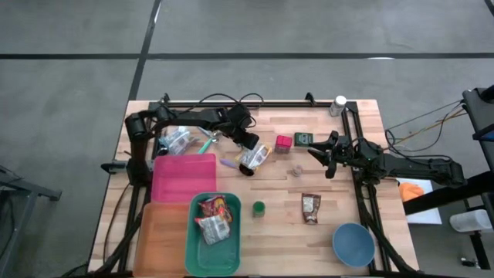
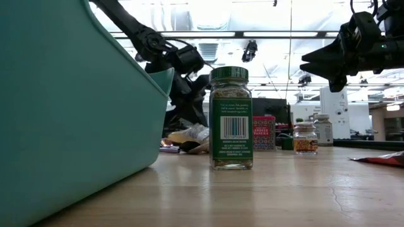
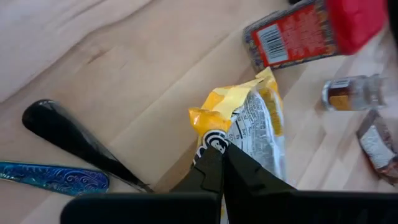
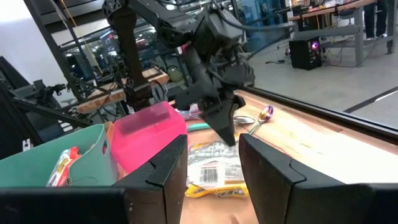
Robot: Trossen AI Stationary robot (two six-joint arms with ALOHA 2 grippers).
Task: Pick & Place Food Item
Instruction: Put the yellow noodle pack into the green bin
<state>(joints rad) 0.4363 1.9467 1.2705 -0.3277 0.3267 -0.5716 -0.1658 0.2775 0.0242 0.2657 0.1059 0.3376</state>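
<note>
Teal bin point(image 2: 69, 107) wall fills the near left of the low view. Just right of it a green-lidded spice jar point(image 2: 231, 118) stands upright on the wooden table point(image 2: 265, 195). Farther back: a red spice box point(image 2: 264, 132), a small amber jar point(image 2: 305, 138), a white bottle point(image 2: 323, 129). Left arm comes down behind the jar to a pale snack packet point(image 2: 192, 137) lying on the table. Right gripper point(image 2: 328, 70) hangs high at right, nothing under it.

High view: left gripper point(image 1: 248, 154) sits over the yellow-and-white packet point(image 1: 255, 158) near table centre, right of the pink bin point(image 1: 184, 176). Teal bin point(image 1: 212, 251), nearest edge, holds two food packets; an orange tray point(image 1: 160, 232) lies left of it. Right gripper point(image 1: 318, 153) hovers right of centre, jaws part-way apart and empty, near the red box point(image 1: 283, 142). A brown packet point(image 1: 310, 208) and a blue bowl point(image 1: 353, 242) lie on the near right.

Left wrist view: fingers point(image 3: 214, 165) clenched together on the packet's point(image 3: 255, 134) crimped yellow end; packet looks to lie flat on the wood, though lift is hard to judge. A black spoon point(image 3: 68, 140) and a blue patterned handle point(image 3: 53, 177) lie beside it.

Right wrist view: own fingers point(image 4: 168, 171) spread, nothing between them. Beyond them the left gripper point(image 4: 225, 130) pinches the packet point(image 4: 214, 168), pink bin point(image 4: 149, 134) alongside, a purple-tinted spoon point(image 4: 264, 115) behind.
</note>
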